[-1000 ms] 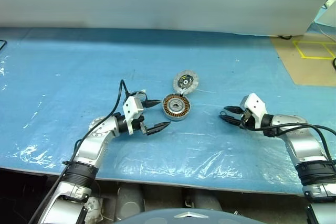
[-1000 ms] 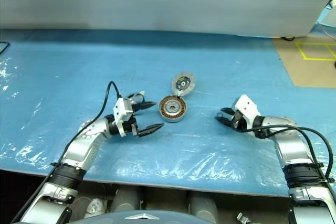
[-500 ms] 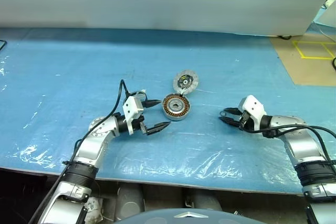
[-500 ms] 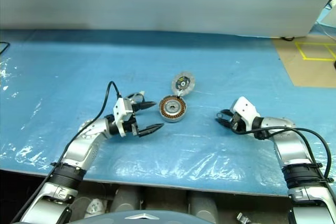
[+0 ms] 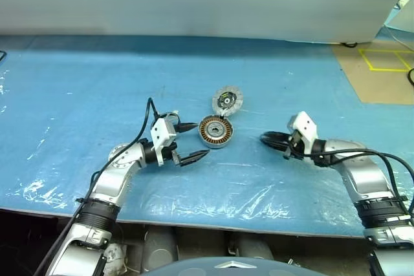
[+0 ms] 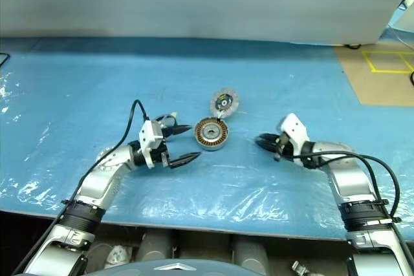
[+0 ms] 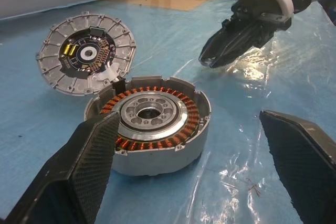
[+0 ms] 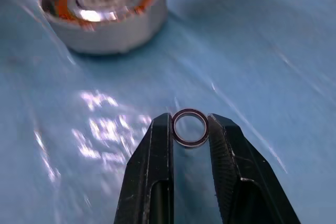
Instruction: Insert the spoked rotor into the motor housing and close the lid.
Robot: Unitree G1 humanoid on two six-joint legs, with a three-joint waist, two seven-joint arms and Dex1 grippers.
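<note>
The motor housing (image 5: 216, 132) sits mid-table, its copper windings ringing a silver hub (image 7: 152, 121). The lid (image 5: 227, 100) leans tilted at the housing's far side, its dark centre with coloured marks facing me (image 7: 86, 53). My left gripper (image 5: 199, 140) is open, level, just left of the housing, one finger (image 7: 79, 171) close to its wall. My right gripper (image 5: 264, 138) is to the right of the housing, pointing at it, shut on a small metal ring (image 8: 190, 127) pinched between its tips. The spoked rotor is out of view.
Wrinkled clear plastic over a blue sheet (image 5: 77, 95) covers the table. Its front edge (image 5: 213, 223) runs close below both arms. A brown floor patch with yellow tape (image 5: 381, 72) lies at the far right, and a grey wall stands behind the table.
My right gripper has moved left toward the housing and risen a little, and its fingers have drawn closer together. The left arm, housing and lid have not moved.
</note>
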